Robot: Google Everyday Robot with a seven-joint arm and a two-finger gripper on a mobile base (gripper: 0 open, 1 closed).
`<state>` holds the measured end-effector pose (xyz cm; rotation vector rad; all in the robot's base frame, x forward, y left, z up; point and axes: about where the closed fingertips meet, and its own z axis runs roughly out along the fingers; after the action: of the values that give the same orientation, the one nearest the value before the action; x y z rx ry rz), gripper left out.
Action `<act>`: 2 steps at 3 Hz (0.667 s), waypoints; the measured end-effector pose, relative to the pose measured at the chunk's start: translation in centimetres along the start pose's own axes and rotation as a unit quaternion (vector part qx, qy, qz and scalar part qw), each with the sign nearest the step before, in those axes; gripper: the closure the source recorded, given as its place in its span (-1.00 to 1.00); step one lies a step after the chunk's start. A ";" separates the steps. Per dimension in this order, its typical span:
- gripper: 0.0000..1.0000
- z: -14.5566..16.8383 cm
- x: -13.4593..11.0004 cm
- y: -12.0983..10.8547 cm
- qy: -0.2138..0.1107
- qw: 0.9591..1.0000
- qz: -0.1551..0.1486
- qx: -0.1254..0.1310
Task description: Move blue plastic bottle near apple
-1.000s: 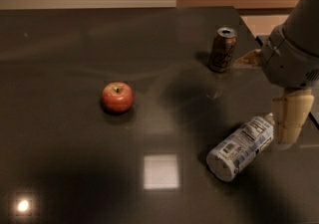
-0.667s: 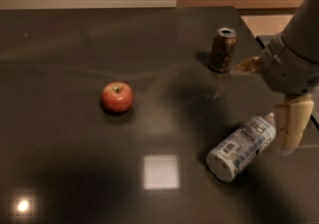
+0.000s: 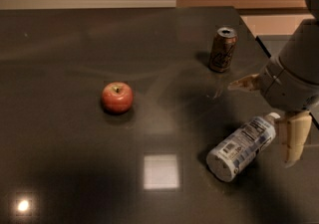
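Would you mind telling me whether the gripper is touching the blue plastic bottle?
Cannot tell. In the camera view the gripper hangs right beside the cap end of the blue plastic bottle, which lies on the table; neither a gap nor contact shows plainly.

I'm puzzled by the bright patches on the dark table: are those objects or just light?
In the camera view, just glare: a pale square reflection and a small round glint on the glossy dark table. The robot's hand, at the right edge beside the clear blue-labelled plastic bottle, has a soft shadow left of it.
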<state>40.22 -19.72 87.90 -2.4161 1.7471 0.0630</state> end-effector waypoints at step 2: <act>-0.19 1.9 0.9 1.0 0.008 1.000 -0.007 -0.030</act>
<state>39.67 -20.54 85.83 -2.4758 1.7598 0.0960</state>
